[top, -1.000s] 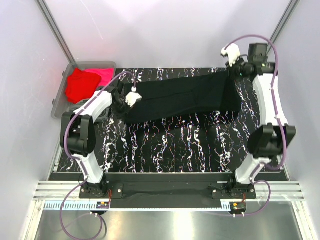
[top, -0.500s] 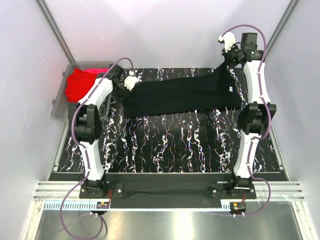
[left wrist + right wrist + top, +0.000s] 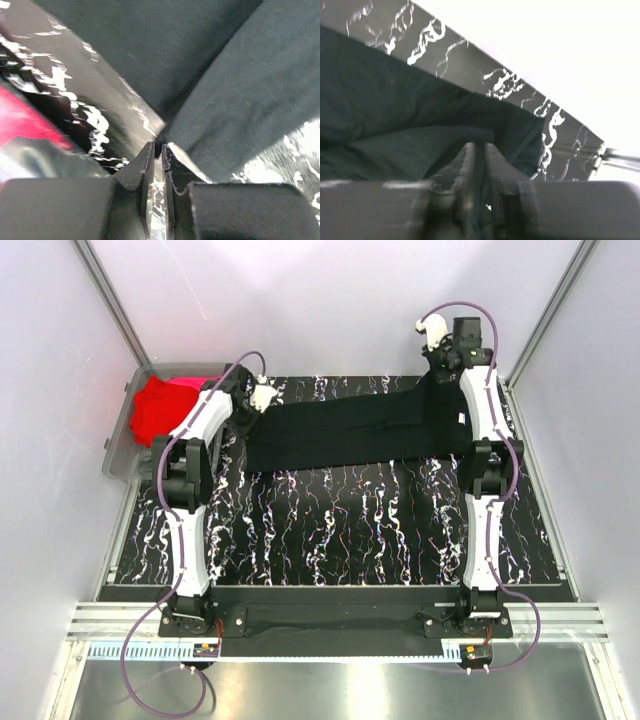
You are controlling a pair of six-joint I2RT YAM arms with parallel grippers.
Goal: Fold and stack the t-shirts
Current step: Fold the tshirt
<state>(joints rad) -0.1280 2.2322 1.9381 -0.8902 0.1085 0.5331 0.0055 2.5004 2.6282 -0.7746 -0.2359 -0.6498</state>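
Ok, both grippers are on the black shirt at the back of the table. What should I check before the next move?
1. Left gripper shut on the black t-shirt: ok, a cloth corner sits at its fingertips.
2. Right gripper shut on the shirt: ok, cloth bunches around its fingers.
3. Shirt spread between the grippers: ok, it runs long and mostly smooth across the far part of the table.
4. Folded layers even: cannot tell, black on black.
5. Left arm apart from the bin holding the red t-shirt: cannot tell, they overlap in the top view.
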